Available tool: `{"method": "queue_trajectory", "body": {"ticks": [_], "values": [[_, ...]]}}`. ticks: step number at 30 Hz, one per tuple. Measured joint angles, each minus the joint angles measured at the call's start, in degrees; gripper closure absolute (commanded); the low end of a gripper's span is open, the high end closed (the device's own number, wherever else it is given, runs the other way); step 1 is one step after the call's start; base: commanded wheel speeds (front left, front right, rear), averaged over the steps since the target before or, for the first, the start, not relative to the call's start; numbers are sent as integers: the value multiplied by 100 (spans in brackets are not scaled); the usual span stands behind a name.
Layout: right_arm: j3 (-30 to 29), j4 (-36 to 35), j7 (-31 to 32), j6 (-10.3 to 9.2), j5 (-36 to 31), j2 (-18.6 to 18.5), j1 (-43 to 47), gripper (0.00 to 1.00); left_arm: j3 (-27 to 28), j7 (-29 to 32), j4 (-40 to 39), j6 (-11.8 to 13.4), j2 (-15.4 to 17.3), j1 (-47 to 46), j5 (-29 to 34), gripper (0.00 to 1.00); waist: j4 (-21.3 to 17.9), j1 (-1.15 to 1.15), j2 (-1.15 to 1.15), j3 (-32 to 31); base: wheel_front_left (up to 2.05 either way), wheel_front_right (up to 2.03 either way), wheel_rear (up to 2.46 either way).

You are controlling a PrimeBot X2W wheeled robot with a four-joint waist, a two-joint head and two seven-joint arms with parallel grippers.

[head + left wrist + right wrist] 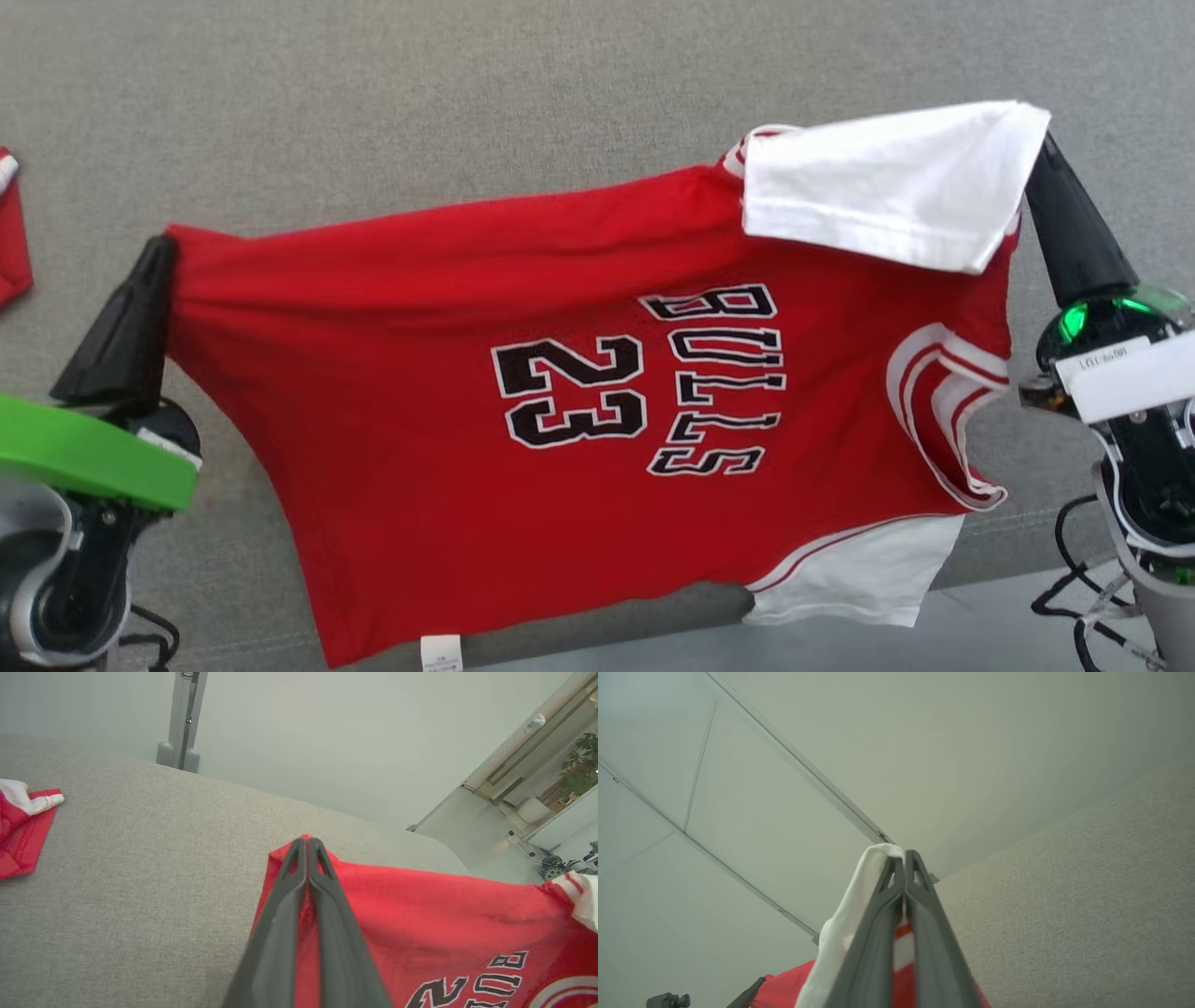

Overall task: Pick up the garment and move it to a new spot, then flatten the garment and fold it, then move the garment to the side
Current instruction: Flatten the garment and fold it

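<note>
From the head view, the garment (560, 373) is a red jersey with white sleeves. It hangs spread between the two arms above the grey cushioned surface (373, 103), lettering turned sideways. The left gripper (159, 250) pinches the hem corner, and the right gripper (1041, 149) pinches the shoulder end, where a white sleeve (887, 182) flops over the red cloth. I judge this to be the carry to a new spot, with flattening next. That calls for lowering both arms together and keeping the cloth taut so the hanging side touches down first. The flopped sleeve will need smoothing out. The lower hem hangs across the surface's front edge, with floor (1008, 607) beyond it, so the lay-down should go further in, where the grey is bare.

In the left wrist view, the two fingers are pressed together on a peak of red fabric. A second red-and-white cloth (21, 826) lies well apart to the side — best kept clear of it. A grey post (184, 718) stands past the far edge.

In the right wrist view, the fingers are closed on the white sleeve with a red stripe between them. Pale wall panels (738, 812) stand ahead, and open grey surface lies to one side.
</note>
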Motion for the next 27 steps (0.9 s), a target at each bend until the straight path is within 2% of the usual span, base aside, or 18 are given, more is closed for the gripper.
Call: {"method": "queue_trajectory", "body": {"ticks": [7,19,27], "values": [[43,662,-29,1,-110,126,-879,100,-215,367,570,0,89,-1004,10,100,-38,0,0,576,0,0,0],[153,1635,97,-45,-88,604,-2682,100,-219,673,1463,12,286,-2854,209,100,-17,0,0,1568,0,0,0],[74,2705,145,-57,-298,787,-3637,100,-390,767,2260,16,294,-3777,393,100,13,1,0,2295,0,0,0]]}}
